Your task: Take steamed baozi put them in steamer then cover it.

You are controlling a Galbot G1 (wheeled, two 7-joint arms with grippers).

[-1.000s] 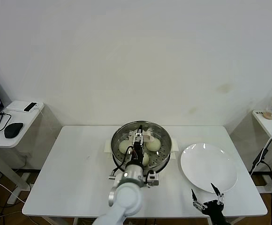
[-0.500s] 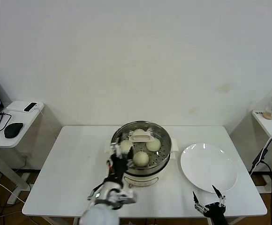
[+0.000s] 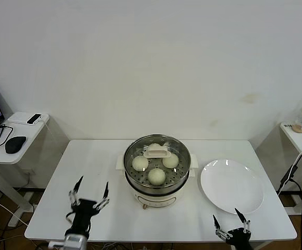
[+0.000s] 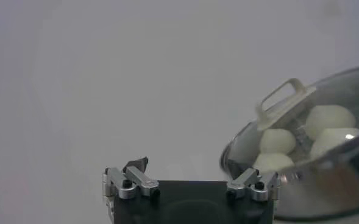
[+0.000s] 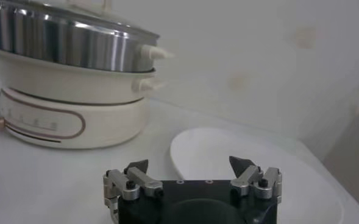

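Now, beside: flat white round plate [image 3: 231, 186] is lying right of the lidded steel steamer [image 3: 156, 169].
Grippers: I am holding my left gripper [image 3: 89, 198] and right gripper [image 3: 231, 225] spread, empty, at the white table [image 3: 88, 161] front edge.

steamer [image 3: 156, 179]: shiny steel pot, glossy cream plastic base
cover [image 3: 156, 154]: clear glass
baozi [image 3: 156, 176]: smooth, matt dough
plate [image 3: 232, 186]: glossy white
table [image 3: 93, 172]: matt white

Both grippers: black bodies, silver knuckles, pointed black fingers [image 3: 105, 190].
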